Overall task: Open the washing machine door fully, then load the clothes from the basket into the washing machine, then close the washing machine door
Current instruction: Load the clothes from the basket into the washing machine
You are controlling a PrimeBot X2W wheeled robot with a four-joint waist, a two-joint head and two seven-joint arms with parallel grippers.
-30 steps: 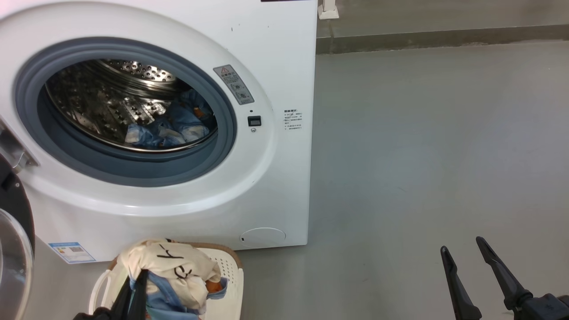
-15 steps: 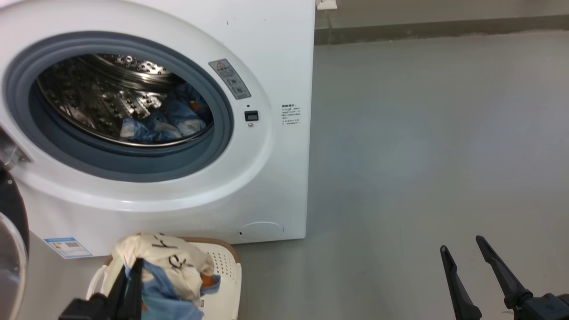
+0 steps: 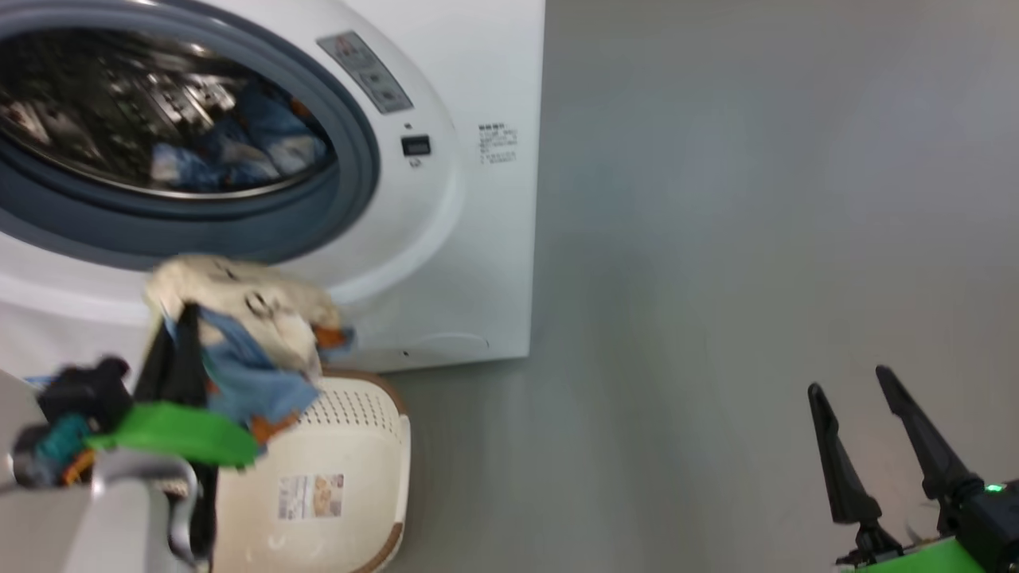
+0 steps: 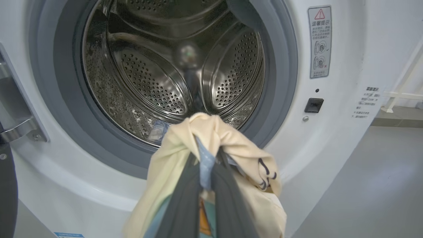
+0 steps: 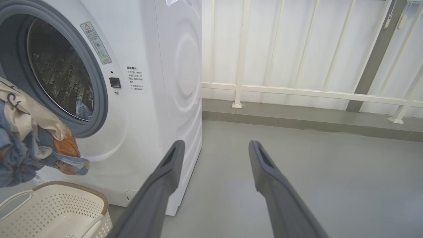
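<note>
- The washing machine (image 3: 478,239) is a big white box. Its round mouth is open, with a grey ring around a shiny steel drum (image 4: 148,76).
- The basket (image 3: 350,446) is cream and perforated with a brown rim, and sits on the floor just before the machine.
- The clothes (image 3: 239,318) are a cream piece with black marks over light blue and orange cloth, hanging above the basket.
- My left gripper (image 4: 206,155) is clamped tight on that bundle.
- My right gripper (image 5: 216,142) is spread wide and holds nothing.
</note>
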